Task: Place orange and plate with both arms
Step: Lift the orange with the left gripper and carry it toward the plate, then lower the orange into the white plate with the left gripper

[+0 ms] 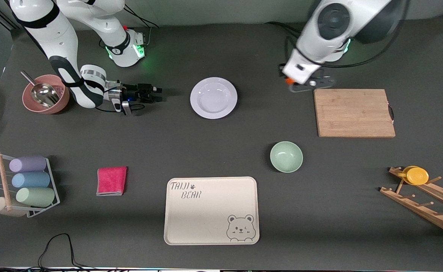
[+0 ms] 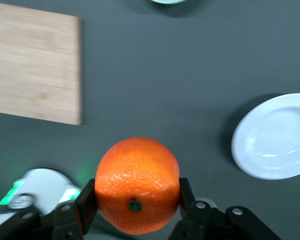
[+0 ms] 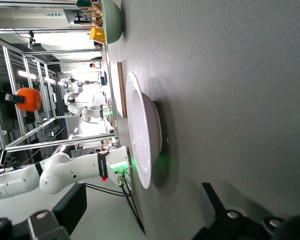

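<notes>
We hold the orange up; plate waits mid-table.
Front: left gripper (image 1: 307, 84), upper right, lifted by the cutting board (image 1: 355, 112); right gripper (image 1: 154, 93) low, aimed at plate (image 1: 214, 98) for a rim grab.
Left wrist: fingers clamp orange (image 2: 136, 184).
Right wrist: fingers spread wide, plate (image 3: 142, 134) ahead.

Bare dark table (image 1: 244, 151) between plate (image 1: 213, 98) and cutting board (image 1: 355, 112), open path for the left gripper (image 1: 307, 84) clamping the orange (image 2: 137, 184), right gripper (image 1: 155, 93) low beside the plate with fingers spread, green bowl (image 1: 286, 156) nearer the camera, clear of that lane
</notes>
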